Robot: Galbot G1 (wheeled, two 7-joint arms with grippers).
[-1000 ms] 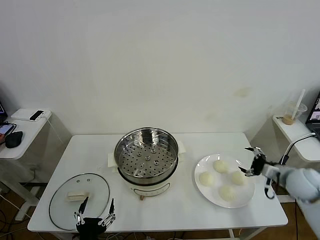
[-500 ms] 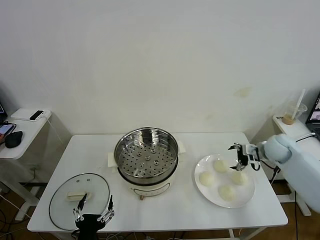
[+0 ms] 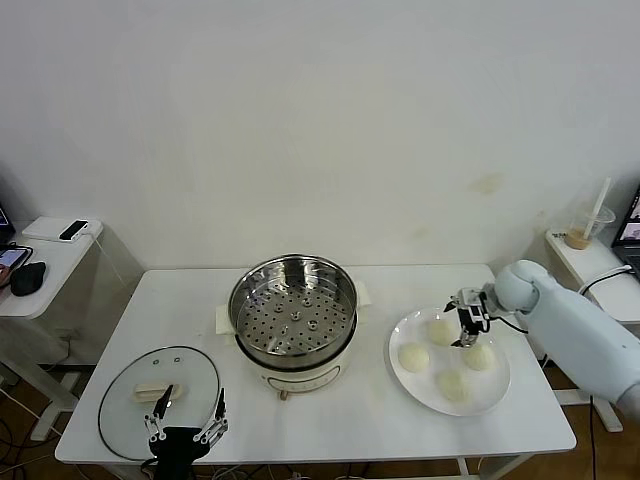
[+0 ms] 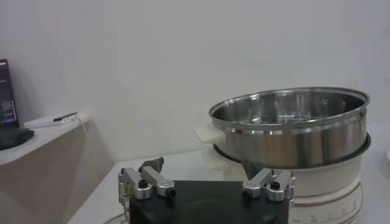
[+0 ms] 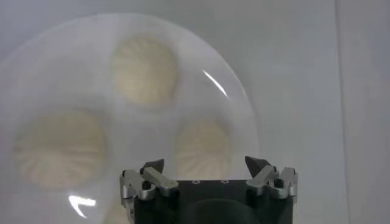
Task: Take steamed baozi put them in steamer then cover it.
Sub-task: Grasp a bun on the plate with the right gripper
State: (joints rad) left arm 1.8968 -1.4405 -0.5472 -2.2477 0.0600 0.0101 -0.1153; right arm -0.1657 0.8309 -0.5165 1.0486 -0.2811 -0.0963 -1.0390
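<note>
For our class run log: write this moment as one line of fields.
stage: reaching for baozi | right gripper: jaws open, over plate | baozi: four on plate | steamer: empty | cover: on table | left gripper: open, idle by cover

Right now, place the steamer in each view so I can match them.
Head view: steamer sits mid-table, between the cover and the plate.
Left wrist view: steamer fills the far side beyond the open left gripper.
Right wrist view: not in it; only plate and baozi.
Shared landmark: the white table.
</note>
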